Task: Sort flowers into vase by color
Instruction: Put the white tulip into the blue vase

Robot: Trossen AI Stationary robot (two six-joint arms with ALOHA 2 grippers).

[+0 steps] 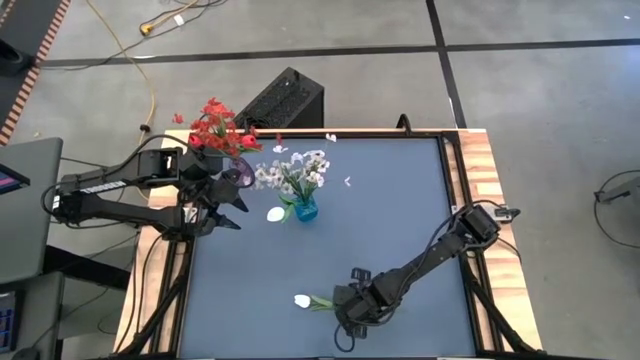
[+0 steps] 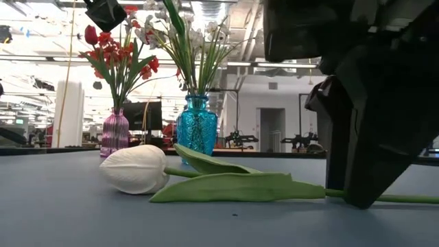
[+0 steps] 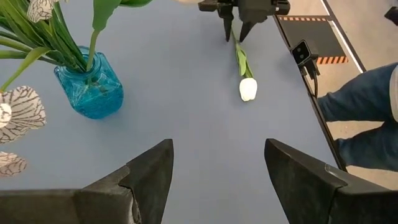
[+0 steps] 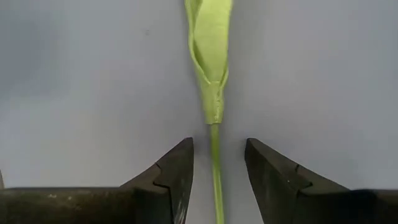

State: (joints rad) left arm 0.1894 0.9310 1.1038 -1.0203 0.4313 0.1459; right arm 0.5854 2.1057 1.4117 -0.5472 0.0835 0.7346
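My left gripper (image 1: pixel 222 207) hovers with fingers spread, empty, beside the ribbed purple vase (image 1: pixel 240 172) of red flowers (image 1: pixel 218 126). Next stands the faceted blue glass vase (image 1: pixel 305 210) of white blossoms (image 1: pixel 293 172), a loose white bud (image 1: pixel 275 213) near it. Rightward, a smooth white tulip (image 1: pixel 303 300) lies flat on the blue table (image 1: pixel 400 200); my right gripper (image 4: pixel 217 163) straddles its thin stem, fingers apart, not clamped.

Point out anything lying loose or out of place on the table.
One white tulip lies flat near the front edge, its stem between the right gripper's open fingers, not yet gripped. Another white bud lies beside the blue vase. Small petals are scattered near the far edge. The left gripper waits open by the purple vase.
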